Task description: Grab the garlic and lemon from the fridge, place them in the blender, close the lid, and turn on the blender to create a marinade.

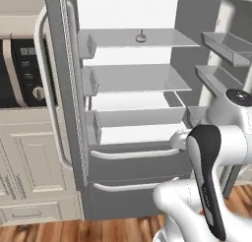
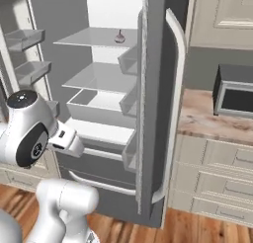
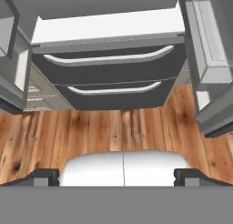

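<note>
The grey fridge [image 1: 129, 172] stands open in front of me, white inside with glass shelves. The garlic [image 1: 141, 37], a small pinkish-white bulb with a dark tip, sits on the top shelf; from the right it is the garlic [image 2: 119, 37] around the middle of that shelf. My gripper [image 3: 116, 176] is open, its dark fingertips [image 3: 43, 176] far apart with nothing between them. It hangs low in front of the fridge's two lower drawers [image 3: 109, 70], well below the garlic. The lemon, the blender and the lid are out of view.
Both fridge doors [image 2: 158, 103] stand open to either side, with clear bins [image 1: 224, 44] on the inside of both. A black oven [image 1: 22, 71] is built in at the left, a dark appliance [image 2: 234, 96] sits on the counter at the right. Wooden floor [image 3: 113, 132] lies below.
</note>
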Robot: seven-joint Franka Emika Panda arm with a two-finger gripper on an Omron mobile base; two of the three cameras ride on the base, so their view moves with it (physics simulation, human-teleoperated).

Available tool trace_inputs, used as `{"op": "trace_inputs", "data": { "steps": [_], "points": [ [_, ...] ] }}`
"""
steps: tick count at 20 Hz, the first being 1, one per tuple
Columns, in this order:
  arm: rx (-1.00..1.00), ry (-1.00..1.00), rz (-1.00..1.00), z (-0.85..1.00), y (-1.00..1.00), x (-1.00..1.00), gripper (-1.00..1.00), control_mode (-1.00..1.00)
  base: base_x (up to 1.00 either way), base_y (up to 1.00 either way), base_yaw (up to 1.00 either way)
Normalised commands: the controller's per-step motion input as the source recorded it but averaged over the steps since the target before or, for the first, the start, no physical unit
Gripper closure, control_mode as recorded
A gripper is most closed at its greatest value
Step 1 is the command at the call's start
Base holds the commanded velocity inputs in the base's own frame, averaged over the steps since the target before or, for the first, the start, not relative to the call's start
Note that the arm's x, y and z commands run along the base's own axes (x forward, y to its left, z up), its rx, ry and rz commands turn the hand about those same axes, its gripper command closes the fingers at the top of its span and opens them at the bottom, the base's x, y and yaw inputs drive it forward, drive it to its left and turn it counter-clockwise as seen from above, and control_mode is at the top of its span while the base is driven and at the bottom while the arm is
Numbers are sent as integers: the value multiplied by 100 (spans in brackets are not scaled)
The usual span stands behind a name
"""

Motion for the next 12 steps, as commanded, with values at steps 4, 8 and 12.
{"op": "trace_inputs", "data": {
  "steps": [4, 8, 12],
  "points": [
    [0, 0, 0, 0, 0, 0, -100, 100, 59, 37, -19],
    [0, 0, 0, 0, 0, 0, -100, 100, 59, 54, -20],
    [0, 0, 0, 0, 0, 0, -100, 100, 66, 14, -16]
  ]
}}
